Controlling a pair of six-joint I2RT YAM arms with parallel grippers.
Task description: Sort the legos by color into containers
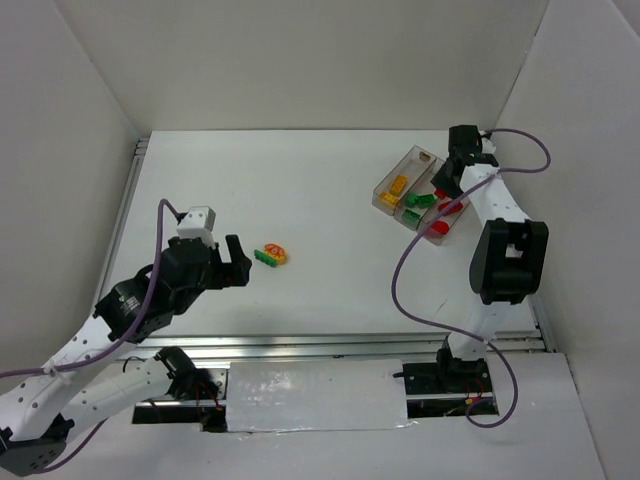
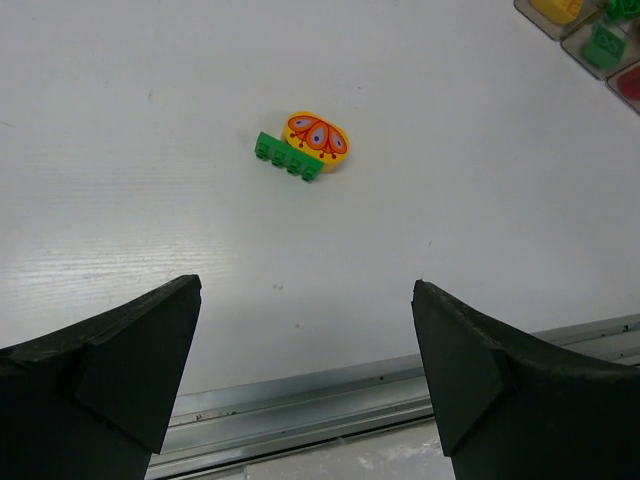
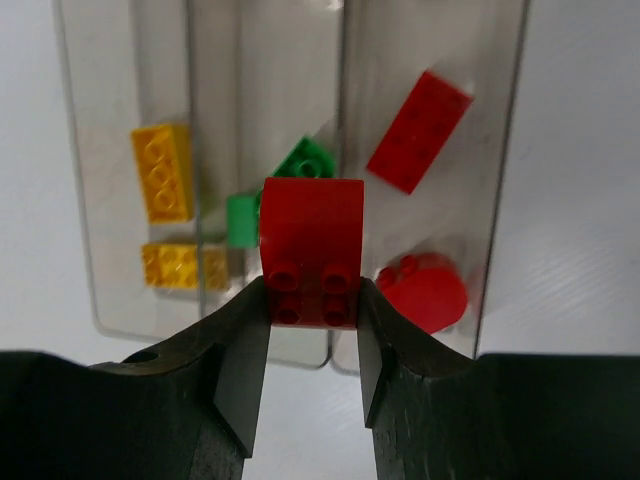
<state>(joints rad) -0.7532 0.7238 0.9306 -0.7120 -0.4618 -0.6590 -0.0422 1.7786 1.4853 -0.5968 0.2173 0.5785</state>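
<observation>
r gripper (image 3: 312,292) jaws narrow, clamped on a red 2x2 brick (image 3: 312,232), studs toward the cam, hanging over the three-slot clear tray (image 3: 270,70). step in hand: drop-off of this red one. in the wrist view the brick seems to sit over the wall btw two slots. the middle slot, w/ green bricks (image 3: 305,160), is just beyond the jaws. the slot right of the jaws has a long red brick (image 3: 418,130) and a rounded red piece (image 3: 422,290). yellow bricks (image 3: 165,172) lie left of the jaws. next move prob needs a small shift toward the red slot before letting go, else it may land w/ green. l gripper (image 2: 305,290) jaws wide, nothing btw them. a green brick (image 2: 290,158) touching a yellow-orange rounded piece (image 2: 317,139) lies on the table (image 2: 150,120) ahead of them, roughly centred; likely the next pick.
</observation>
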